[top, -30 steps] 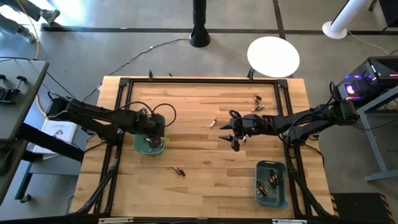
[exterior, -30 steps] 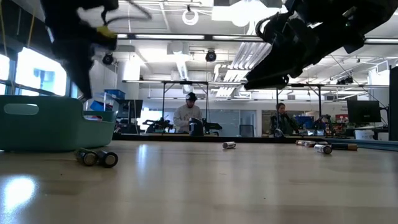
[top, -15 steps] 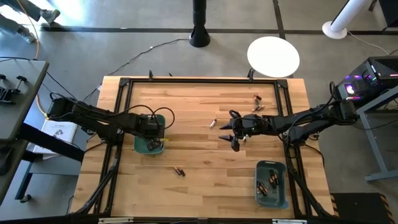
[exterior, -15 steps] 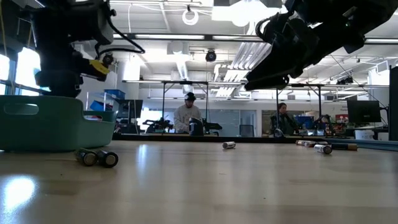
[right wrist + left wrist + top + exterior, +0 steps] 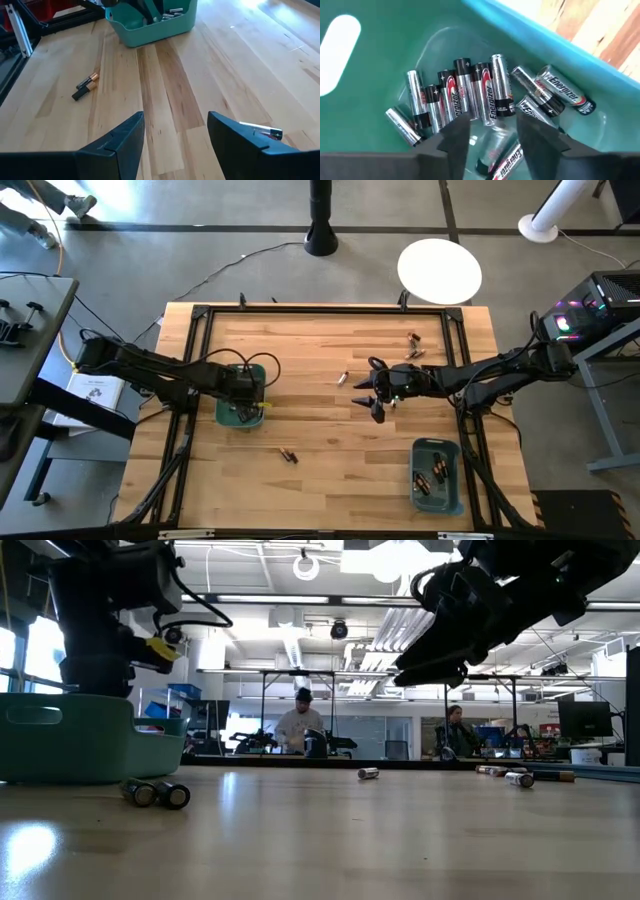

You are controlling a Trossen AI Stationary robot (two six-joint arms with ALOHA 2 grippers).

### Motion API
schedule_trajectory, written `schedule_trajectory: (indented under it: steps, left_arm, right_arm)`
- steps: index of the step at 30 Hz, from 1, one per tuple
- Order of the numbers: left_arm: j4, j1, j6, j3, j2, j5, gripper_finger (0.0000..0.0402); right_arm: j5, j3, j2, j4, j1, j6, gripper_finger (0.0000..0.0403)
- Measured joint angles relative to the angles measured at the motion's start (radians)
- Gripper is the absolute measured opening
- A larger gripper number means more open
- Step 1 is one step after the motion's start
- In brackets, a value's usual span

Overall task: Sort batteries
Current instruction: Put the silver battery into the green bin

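Note:
My left gripper [image 5: 492, 142] reaches down into the left teal bin [image 5: 226, 418], open. Several silvery-and-black batteries [image 5: 470, 95] lie on the bin's floor, one of them [image 5: 501, 159] under the gap between the fingers. My right gripper [image 5: 175, 135] hangs open over the table's middle [image 5: 364, 392] with nothing between its fingers. Loose batteries lie on the wood: a silvery one [image 5: 342, 377], a dark copper-ended pair [image 5: 288, 455] and a few [image 5: 413, 346] near the far right.
A second teal bin [image 5: 450, 498] at the near right holds dark copper-banded batteries. A black frame [image 5: 200, 315] borders the wooden table. People sit in the room beyond the table's far edge [image 5: 300, 725].
My left gripper has sunk from above the left teal bin down into it and is opening there. My right gripper has stayed where it was.

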State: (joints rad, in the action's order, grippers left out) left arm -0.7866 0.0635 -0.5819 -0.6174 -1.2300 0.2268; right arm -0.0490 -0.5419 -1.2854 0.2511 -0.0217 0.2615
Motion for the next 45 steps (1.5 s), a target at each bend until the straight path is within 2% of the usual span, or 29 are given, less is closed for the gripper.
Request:
schedule_trajectory:
  steps: [6, 11, 14, 18, 24, 28, 32, 35, 37, 40, 44, 45]
  left_arm:
    - [-0.078, -0.012, 0.001, -0.064, 0.040, 0.002, 0.0203]
    - [-0.100, -0.015, 0.030, -0.140, 0.090, 0.073, 0.0205]
    - [-0.087, -0.016, 0.067, -0.184, 0.121, 0.135, 0.0204]
    - [0.041, -0.012, 0.184, -0.206, 0.163, 0.174, 0.0204]
    - [0.276, -0.008, 0.340, -0.201, 0.167, 0.176, 0.0204]
    - [0.319, -0.008, 0.367, -0.200, 0.147, 0.168, 0.0204]
    - [0.317, -0.008, 0.367, -0.200, 0.117, 0.166, 0.0204]
    - [0.319, -0.008, 0.367, -0.200, 0.089, 0.166, 0.0204]
    - [0.323, -0.004, 0.367, -0.200, 0.068, 0.166, 0.0204]
    - [0.334, 0.010, 0.367, -0.200, 0.032, 0.165, 0.0204]
    - [0.372, 0.049, 0.379, -0.200, -0.015, 0.164, 0.0204]
    - [0.390, 0.064, 0.398, -0.200, -0.027, 0.165, 0.0204]
  right_arm:
    - [0.000, 0.000, 0.000, -0.037, 0.011, 0.028, 0.0212]
    - [0.003, 0.000, -0.004, -0.085, 0.060, -0.001, 0.0235]
    - [0.052, 0.001, -0.033, -0.065, 0.108, -0.039, 0.0259]
    - [0.116, -0.014, -0.135, -0.013, 0.162, -0.199, 0.0282]
    - [0.131, -0.173, -0.347, -0.073, 0.216, -0.532, 0.0280]
    - [0.129, -0.315, -0.452, -0.261, 0.254, -0.707, 0.0279]
    - [0.130, -0.432, -0.532, -0.470, 0.297, -0.811, 0.0274]
    - [0.160, -0.482, -0.577, -0.517, 0.326, -0.844, 0.0249]
    - [0.207, -0.504, -0.603, -0.542, 0.344, -0.865, 0.0217]
    - [0.263, -0.518, -0.627, -0.566, 0.356, -0.858, 0.0149]
    - [0.283, -0.512, -0.633, -0.571, 0.350, -0.776, 0.0041]
    - [0.296, -0.512, -0.633, -0.569, 0.345, -0.746, 0.0028]
